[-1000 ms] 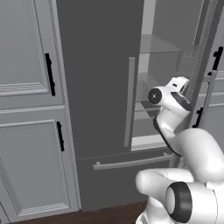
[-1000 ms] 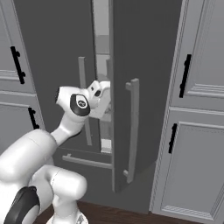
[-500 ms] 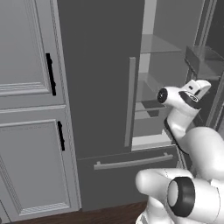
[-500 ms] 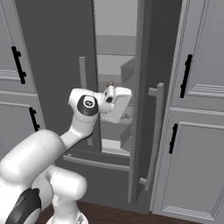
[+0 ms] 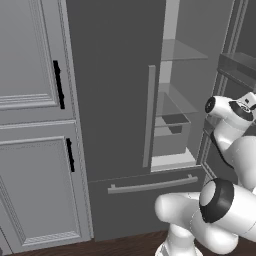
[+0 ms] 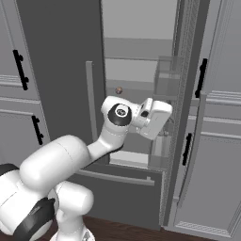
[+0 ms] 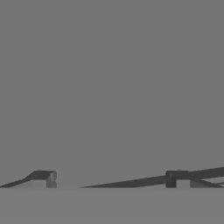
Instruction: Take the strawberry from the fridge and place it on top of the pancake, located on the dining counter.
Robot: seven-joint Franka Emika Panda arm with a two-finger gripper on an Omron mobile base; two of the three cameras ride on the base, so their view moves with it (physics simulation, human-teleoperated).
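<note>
Fridge (image 5: 115, 85): left door shut, right door swung wide, pale interior exposed with glass shelves and a clear bin low down. Long vertical bar handle on the shut door; bottom drawer (image 5: 150, 192) with its horizontal bar below.

Strawberry (image 6: 118, 90): tiny reddish dot at the back of a middle shelf in the right base view, just above the arm's wrist joint. Nothing touches it. Too small to make out more.

Gripper (image 7: 109, 178): hand view shows two dark fingertips (image 7: 43, 177) set far apart, nothing between them, so the jaws stand wide and empty. Ahead of them a flat grey surface, featureless; cannot tell which part of the fridge it is.

Arm: white hand sits at the fridge opening, beside the inner face of the open right door (image 6: 188, 117), roughly level with the lower shelves.

Light grey panelled cabinets (image 5: 30, 125) with black handles flank the fridge on both sides
</note>
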